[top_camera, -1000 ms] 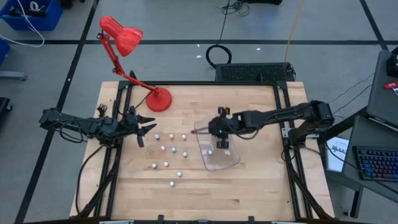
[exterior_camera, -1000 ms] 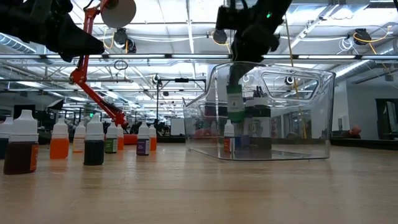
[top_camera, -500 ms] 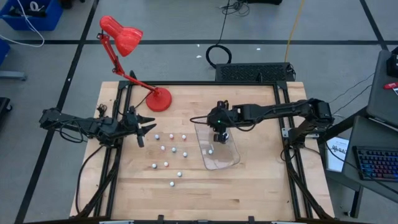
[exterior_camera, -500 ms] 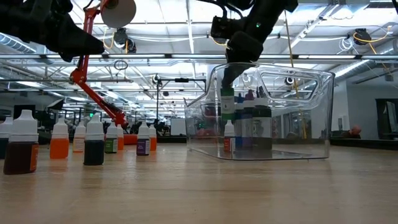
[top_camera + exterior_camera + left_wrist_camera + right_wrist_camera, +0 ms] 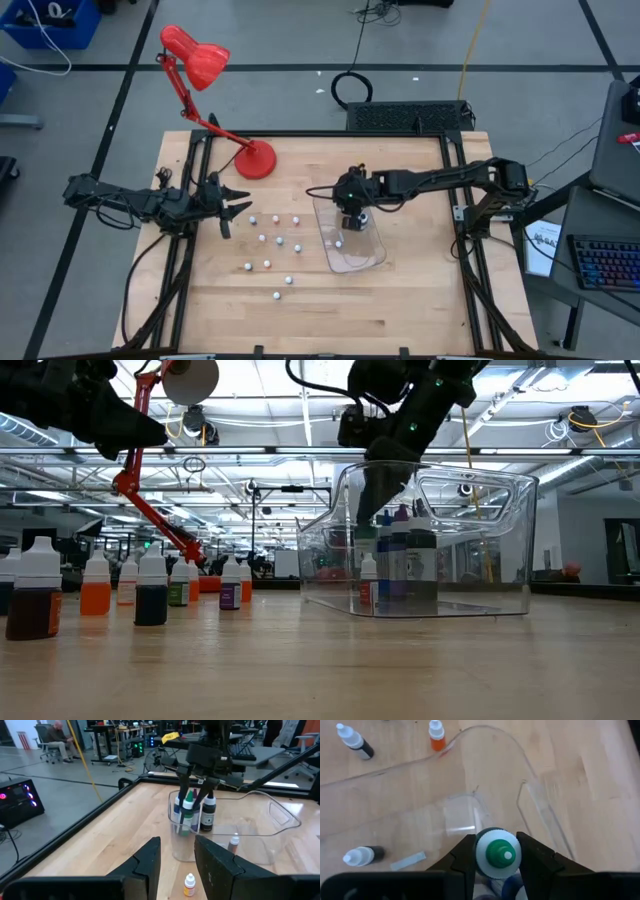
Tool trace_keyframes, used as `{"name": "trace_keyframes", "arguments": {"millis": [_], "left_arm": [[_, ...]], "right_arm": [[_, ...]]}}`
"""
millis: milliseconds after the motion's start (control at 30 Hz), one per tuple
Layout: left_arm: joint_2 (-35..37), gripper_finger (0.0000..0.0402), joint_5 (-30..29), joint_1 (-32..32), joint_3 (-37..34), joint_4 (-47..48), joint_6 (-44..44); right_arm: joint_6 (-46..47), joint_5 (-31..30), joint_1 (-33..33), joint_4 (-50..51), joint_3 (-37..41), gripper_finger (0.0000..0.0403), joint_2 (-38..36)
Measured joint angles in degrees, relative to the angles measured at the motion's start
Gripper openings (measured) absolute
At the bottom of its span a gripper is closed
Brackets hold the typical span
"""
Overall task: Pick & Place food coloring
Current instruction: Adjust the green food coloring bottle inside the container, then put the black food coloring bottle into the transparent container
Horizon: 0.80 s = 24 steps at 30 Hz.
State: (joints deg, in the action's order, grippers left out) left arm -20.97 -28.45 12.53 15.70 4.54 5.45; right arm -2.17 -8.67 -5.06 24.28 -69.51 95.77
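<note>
Left gripper (image 5: 236, 207): I see it waiting at the table's left edge, fingers partly open, nothing between them.
Lamp (image 5: 200, 60): red, standing at the far left corner of the table (image 5: 400, 300).
Loose bottles (image 5: 272, 240): I count about ten small ones scattered on the wood between the left gripper and the tray; in the low view they stand upright in a row.
Tray (image 5: 365, 255): clear, right of the loose bottles, with upright bottles grouped at its far end and one small bottle (image 5: 338, 243) alone nearer me.
Green-top bottle (image 5: 498, 854): I have it pinched between the right fingers, upright, beside a blue-top bottle (image 5: 176, 806) and a dark bottle (image 5: 208, 815).
Right gripper (image 5: 350, 213): over the tray's far end, reaching down inside, clamped on the green top.
</note>
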Motion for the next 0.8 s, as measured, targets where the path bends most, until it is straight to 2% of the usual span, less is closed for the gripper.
{"name": "trace_keyframes", "arguments": {"millis": [433,633,800], "left_arm": [[0.0,0.0124,0.0,0.0,0.0,0.0,0.0],[0.0,0.0124,0.0,0.0,0.0,0.0,-0.2],[0.0,0.0124,0.0,0.0,0.0,0.0,-0.2]], "right_arm": [[0.7,-0.1,0.0,-4.4,3.7,0.0109,0.0],[2.6,-0.3,0.0,-6.5,3.7,0.0239,-0.1],[3.2,-2.0,0.0,-6.6,3.8,0.0296,-1.8]]}}
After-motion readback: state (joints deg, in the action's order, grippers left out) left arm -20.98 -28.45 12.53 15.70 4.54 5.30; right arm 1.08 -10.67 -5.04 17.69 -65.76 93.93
